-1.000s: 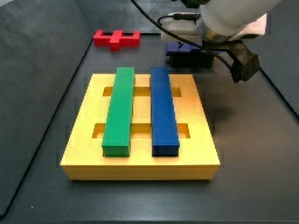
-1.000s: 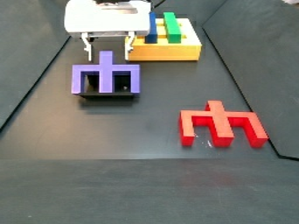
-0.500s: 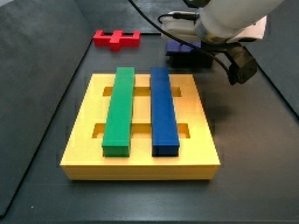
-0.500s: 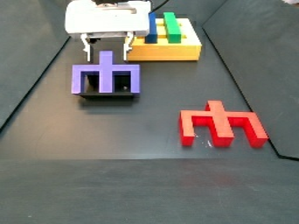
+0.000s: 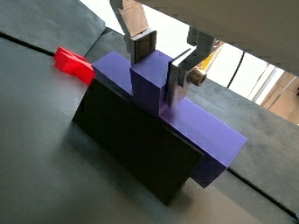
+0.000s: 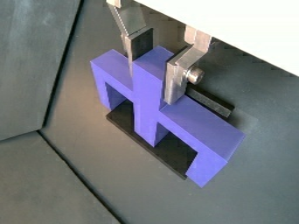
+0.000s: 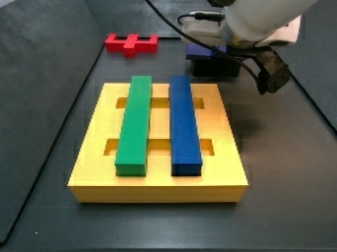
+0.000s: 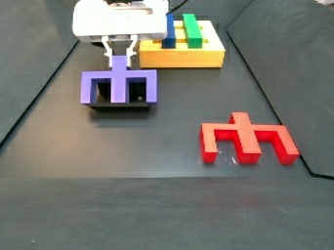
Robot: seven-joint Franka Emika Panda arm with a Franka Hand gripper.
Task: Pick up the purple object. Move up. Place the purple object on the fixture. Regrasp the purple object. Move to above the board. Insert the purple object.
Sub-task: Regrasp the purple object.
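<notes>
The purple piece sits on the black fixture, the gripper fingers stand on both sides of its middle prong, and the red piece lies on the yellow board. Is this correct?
Not quite. A side view shows the red piece lying on the dark floor, far from the yellow board. The purple piece does sit on the fixture, with the gripper fingers flanking its middle prong.

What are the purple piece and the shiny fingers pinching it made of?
The purple object, resting on the black fixture, looks like matte plastic: even colour, dull faces, no glints. The claw straddles its middle prong; its fingers look like bare metal, silvery with a screw, though that is only a guess.
</notes>
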